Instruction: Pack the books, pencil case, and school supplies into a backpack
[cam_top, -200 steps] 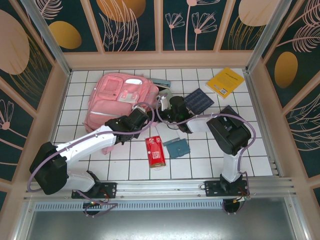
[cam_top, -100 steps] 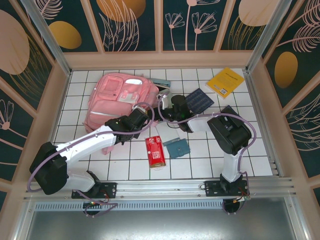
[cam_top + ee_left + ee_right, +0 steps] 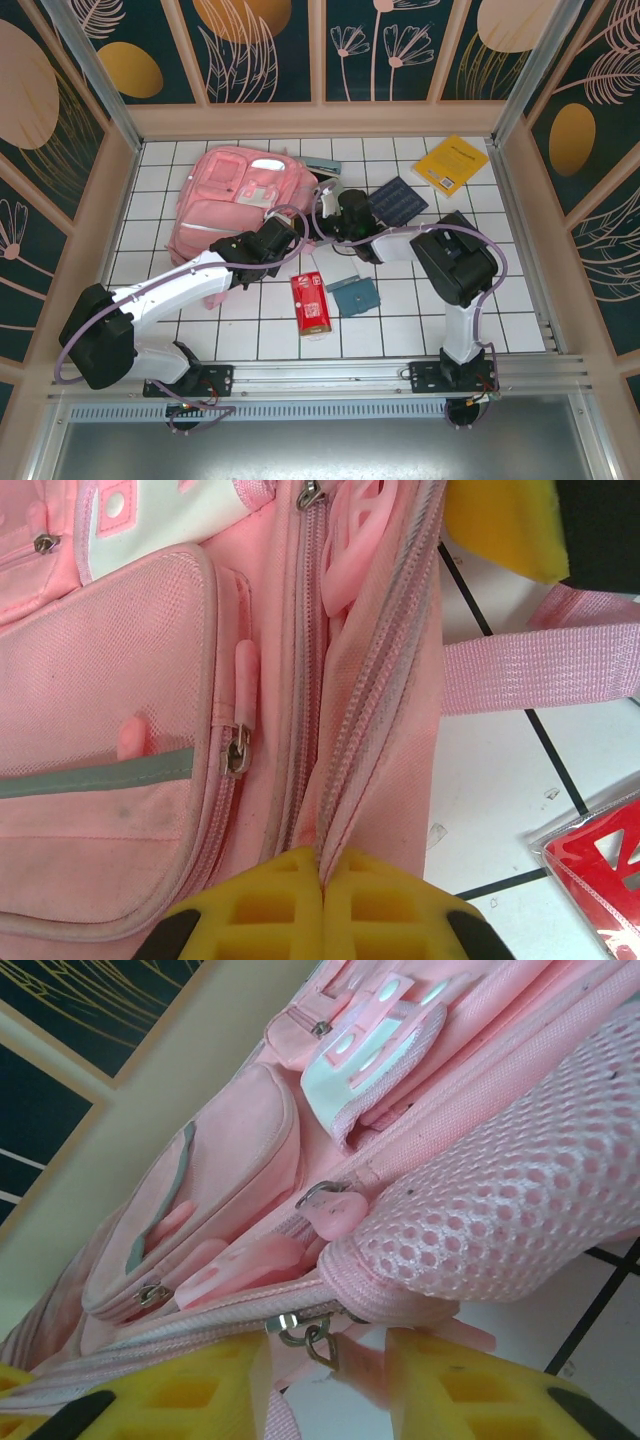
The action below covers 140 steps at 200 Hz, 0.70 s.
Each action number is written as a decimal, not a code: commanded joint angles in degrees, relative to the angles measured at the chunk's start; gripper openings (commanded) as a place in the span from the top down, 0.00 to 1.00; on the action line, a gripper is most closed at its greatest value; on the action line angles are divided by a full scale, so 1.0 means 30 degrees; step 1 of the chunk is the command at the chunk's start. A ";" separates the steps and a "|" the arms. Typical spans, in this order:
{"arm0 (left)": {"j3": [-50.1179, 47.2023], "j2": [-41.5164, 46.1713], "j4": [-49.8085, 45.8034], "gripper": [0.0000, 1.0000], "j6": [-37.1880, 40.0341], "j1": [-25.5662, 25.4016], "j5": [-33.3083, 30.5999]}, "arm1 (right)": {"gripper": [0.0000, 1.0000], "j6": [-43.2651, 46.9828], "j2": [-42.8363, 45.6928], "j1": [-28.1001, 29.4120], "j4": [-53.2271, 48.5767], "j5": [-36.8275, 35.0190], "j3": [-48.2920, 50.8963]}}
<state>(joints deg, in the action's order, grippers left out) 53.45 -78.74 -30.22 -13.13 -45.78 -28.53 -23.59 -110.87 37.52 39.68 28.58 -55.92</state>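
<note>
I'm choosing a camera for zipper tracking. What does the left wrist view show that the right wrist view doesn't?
Left wrist: the left pincer shut on the backpack at its zipper seam, a pink strap and the red packet. Right wrist: the right pincer open around a metal zipper pull, plus a mesh side pocket. Both: the backpack's front pockets and grey strip.

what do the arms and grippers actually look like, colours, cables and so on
The left arm and right arm have white links joined by bulky black joint housings, with a lilac cable looping along each. Their bases are black plates on a silver rail. The left gripper and right gripper have blocky bright yellow fingers with moulded square recesses and black backing.
</note>
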 commanded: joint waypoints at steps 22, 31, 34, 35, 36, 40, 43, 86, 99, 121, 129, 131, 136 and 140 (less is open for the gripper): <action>0.0640 0.0498 0.0317 1.00 -0.0279 -0.0121 -0.0143 | 0.75 0.0621 -0.0481 0.0264 0.0972 -0.1378 -0.0200; 0.0625 0.0496 0.0288 1.00 -0.0296 -0.0121 -0.0157 | 0.76 0.0685 -0.0512 0.0322 0.1038 -0.1454 -0.0169; 0.0638 0.0495 0.0287 1.00 -0.0310 -0.0121 -0.0204 | 0.76 0.0723 -0.0536 0.0326 0.1040 -0.1489 -0.0172; 0.0639 0.0495 0.0273 1.00 -0.0297 -0.0106 -0.0195 | 0.76 0.0720 -0.0525 0.0326 0.1026 -0.1509 -0.0170; 0.0640 0.0495 0.0265 1.00 -0.0305 -0.0099 -0.0190 | 0.76 0.0718 -0.0520 0.0326 0.1033 -0.1518 -0.0169; 0.0640 0.0498 0.0258 1.00 -0.0297 -0.0120 -0.0208 | 0.76 0.0728 -0.0529 0.0354 0.1067 -0.1569 -0.0141; 0.0640 0.0528 0.0284 1.00 -0.0311 -0.0114 -0.0181 | 0.77 0.0743 -0.0527 0.0355 0.1135 -0.1599 -0.0088; 0.0633 0.0512 0.0671 1.00 -0.0600 -0.0121 0.0032 | 1.00 0.1769 0.0197 0.0801 0.1174 -0.2809 0.0751; 0.0639 0.0417 0.0944 1.00 -0.0779 -0.0102 0.0104 | 1.00 0.2137 0.0637 0.1018 0.1184 -0.3147 0.1082; 0.0639 0.0107 0.1439 1.00 -0.1157 -0.0108 0.0338 | 1.00 0.2432 0.1308 0.1332 0.1200 -0.3384 0.1670; 0.0633 -0.0028 0.1663 1.00 -0.1318 -0.0102 0.0455 | 1.00 0.2499 0.1548 0.1458 0.1240 -0.3432 0.1942; 0.0638 -0.0068 0.1715 1.00 -0.1333 -0.0094 0.0480 | 1.00 0.2517 0.1620 0.1503 0.1237 -0.3432 0.1985; 0.0640 -0.0187 0.1856 1.00 -0.1445 -0.0090 0.0513 | 1.00 0.2573 0.1811 0.1594 0.1223 -0.3408 0.2105; 0.0638 -0.0291 0.1931 1.00 -0.1531 -0.0092 0.0532 | 1.00 0.2616 0.1949 0.1671 0.1213 -0.3429 0.2246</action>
<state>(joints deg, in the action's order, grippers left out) 53.45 -78.91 -30.06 -14.90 -45.78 -26.83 -18.15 -109.08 40.95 41.91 19.49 -51.57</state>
